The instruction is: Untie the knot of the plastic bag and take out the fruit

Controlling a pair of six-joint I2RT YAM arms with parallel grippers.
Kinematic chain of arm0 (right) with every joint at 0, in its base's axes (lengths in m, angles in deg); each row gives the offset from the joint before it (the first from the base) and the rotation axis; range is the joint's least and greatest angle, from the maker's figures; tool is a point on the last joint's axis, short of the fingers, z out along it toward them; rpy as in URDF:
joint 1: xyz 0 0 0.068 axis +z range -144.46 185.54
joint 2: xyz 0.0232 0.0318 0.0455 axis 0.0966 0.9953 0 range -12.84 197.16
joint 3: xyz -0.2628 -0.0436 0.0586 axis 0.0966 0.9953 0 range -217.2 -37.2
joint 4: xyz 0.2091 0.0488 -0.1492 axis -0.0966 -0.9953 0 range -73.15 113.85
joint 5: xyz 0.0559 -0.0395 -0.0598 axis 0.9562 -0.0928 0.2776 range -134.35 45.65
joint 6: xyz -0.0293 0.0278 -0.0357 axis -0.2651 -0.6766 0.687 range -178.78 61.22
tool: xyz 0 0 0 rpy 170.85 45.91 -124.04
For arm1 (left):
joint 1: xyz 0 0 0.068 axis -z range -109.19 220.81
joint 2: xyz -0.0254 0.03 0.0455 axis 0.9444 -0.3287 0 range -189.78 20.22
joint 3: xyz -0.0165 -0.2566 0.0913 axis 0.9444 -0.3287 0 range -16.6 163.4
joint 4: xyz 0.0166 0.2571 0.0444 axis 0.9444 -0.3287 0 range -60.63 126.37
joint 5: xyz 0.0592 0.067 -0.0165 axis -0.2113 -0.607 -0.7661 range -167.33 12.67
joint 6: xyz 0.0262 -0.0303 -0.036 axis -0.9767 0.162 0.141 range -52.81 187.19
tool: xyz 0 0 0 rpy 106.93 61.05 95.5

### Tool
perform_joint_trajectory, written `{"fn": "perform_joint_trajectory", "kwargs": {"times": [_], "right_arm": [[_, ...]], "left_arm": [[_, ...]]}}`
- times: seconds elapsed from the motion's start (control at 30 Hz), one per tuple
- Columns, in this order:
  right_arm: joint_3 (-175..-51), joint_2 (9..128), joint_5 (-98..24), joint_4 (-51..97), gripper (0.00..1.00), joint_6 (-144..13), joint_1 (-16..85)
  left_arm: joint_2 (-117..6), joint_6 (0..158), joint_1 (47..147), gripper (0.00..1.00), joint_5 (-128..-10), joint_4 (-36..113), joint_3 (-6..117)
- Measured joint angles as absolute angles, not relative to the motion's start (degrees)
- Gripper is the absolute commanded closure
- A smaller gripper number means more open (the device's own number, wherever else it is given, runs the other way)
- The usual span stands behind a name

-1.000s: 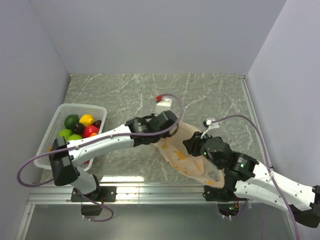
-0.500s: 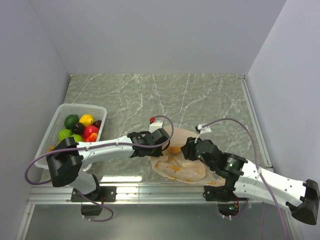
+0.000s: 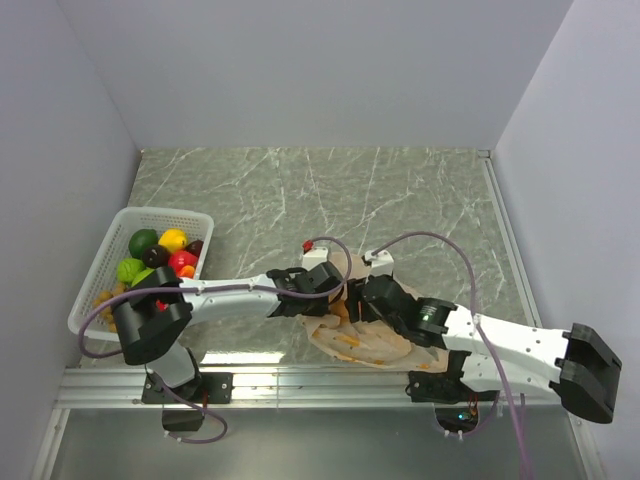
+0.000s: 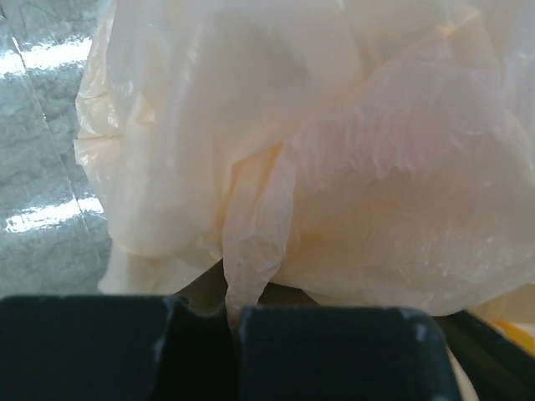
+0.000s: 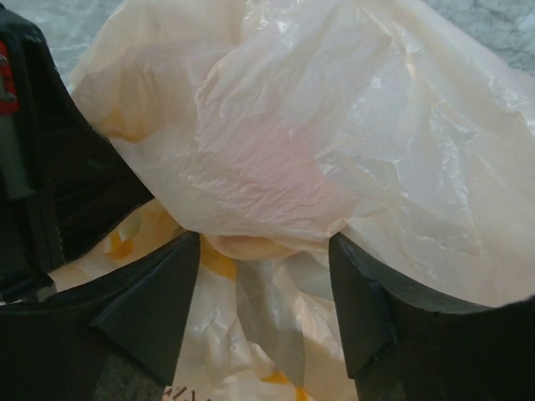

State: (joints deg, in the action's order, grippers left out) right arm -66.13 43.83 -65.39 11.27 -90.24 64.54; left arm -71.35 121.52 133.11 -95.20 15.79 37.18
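Bunched up between the grippers, the plastic bag (image 3: 362, 340) stretches its long axis from the left gripper (image 3: 330, 290) toward the near-right. Both arms have drawn closer together over it. The left gripper is pressed together, pinching a fold of bag film just ahead of its fingers (image 4: 318, 351). The right gripper (image 5: 263, 276) is spread, apparently straddling a bulging fold.

The plastic bag (image 3: 365, 340) bulges up from the counter (image 3: 420, 200). Both tools, left tool (image 3: 335, 290) and right tool (image 3: 368, 293), meet over it. The basket (image 3: 110, 255) with fruit (image 3: 160, 255) sits far left of the bag.
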Motion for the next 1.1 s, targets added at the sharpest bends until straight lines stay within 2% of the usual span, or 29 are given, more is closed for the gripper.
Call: {"fn": "perform_joint_trajectory", "kwargs": {"times": [0.23,0.43,0.57,0.67,0.87,0.97,1.1], "right_arm": [[-67.5,49.9,-65.9,13.1,0.23,-92.3,64.5],[-67.7,44.5,-66.1,12.1,0.23,-96.1,64.9],[-67.8,35.7,-65.4,11.2,0.29,-98.0,65.3],[-68.0,33.9,-64.8,9.6,0.31,-98.8,65.4],[-67.1,35.5,-68.2,6.0,0.38,-99.4,64.2],[-67.0,38.1,-69.1,6.3,0.51,-98.3,60.3],[-67.1,41.4,-69.5,8.4,0.56,-96.7,54.9]], "left_arm": [[-73.4,121.7,131.9,0.99,-94.4,18.9,36.5],[-73.4,123.1,128.4,0.99,-91.2,23.1,33.3],[-73.4,123.9,127.1,0.99,-90.4,24.2,33.1],[-73.4,123.9,127.0,0.97,-90.5,24.6,33.1],[-71.5,120.5,126.9,0.89,-94.5,22.1,33.2],[-67.0,116.8,126.7,0.85,-96.3,22.1,32.1],[-60.9,111.9,126.6,0.84,-97.1,23.1,30.2]]}}
